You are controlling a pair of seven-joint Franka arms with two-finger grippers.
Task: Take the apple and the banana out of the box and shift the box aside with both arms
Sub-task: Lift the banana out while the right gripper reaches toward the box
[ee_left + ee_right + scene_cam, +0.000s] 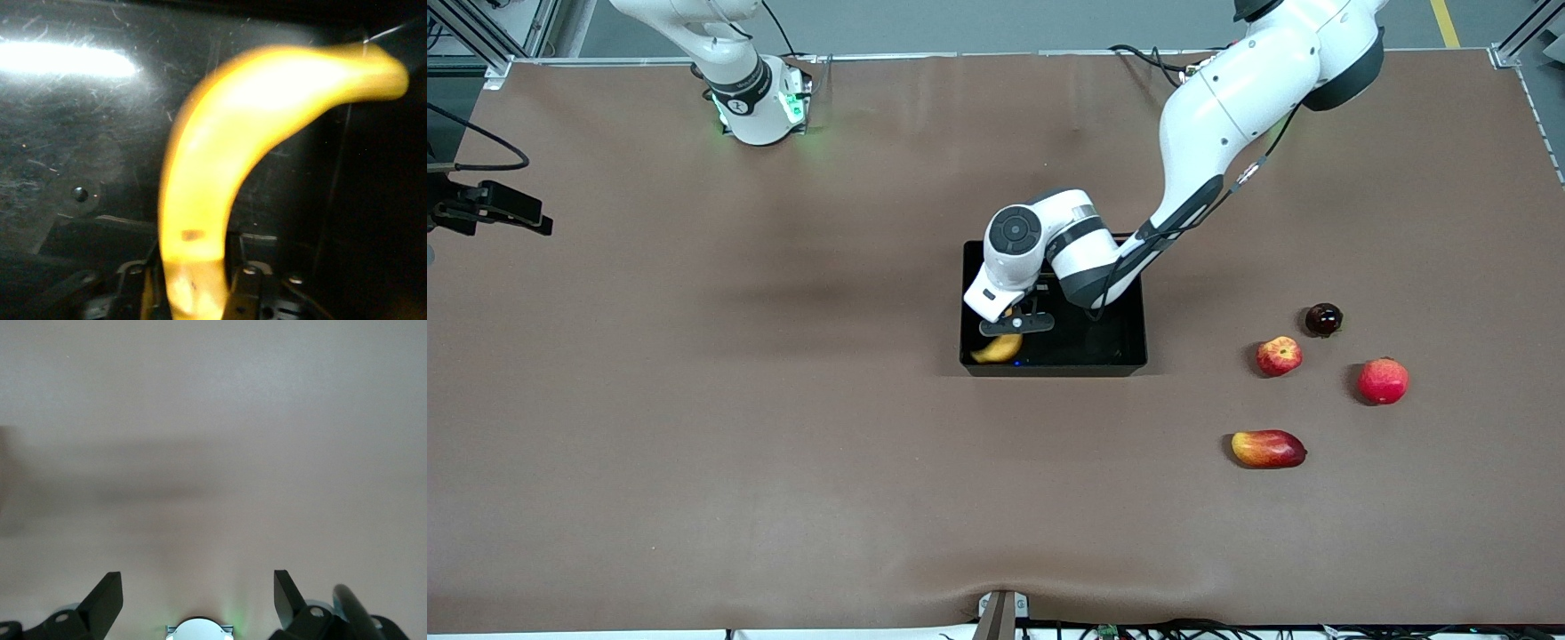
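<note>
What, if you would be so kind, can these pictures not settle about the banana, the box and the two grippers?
- Whether the banana touches the box floor: the left arm covers it in the front view; it is blurred in the left wrist view.
- The box wall nearest the arm bases: hidden by the left arm.
- The left gripper: cut off by the left wrist view's edge.
- The right gripper: partly cut off by the front view's left edge; it is open over bare table.

We found the box (1129, 356) to be glossy black plastic, its floor finely scratched. The banana (227, 167) appeared smooth and waxy. The desk (783, 444) had a smooth, faintly shiny brown top.
</note>
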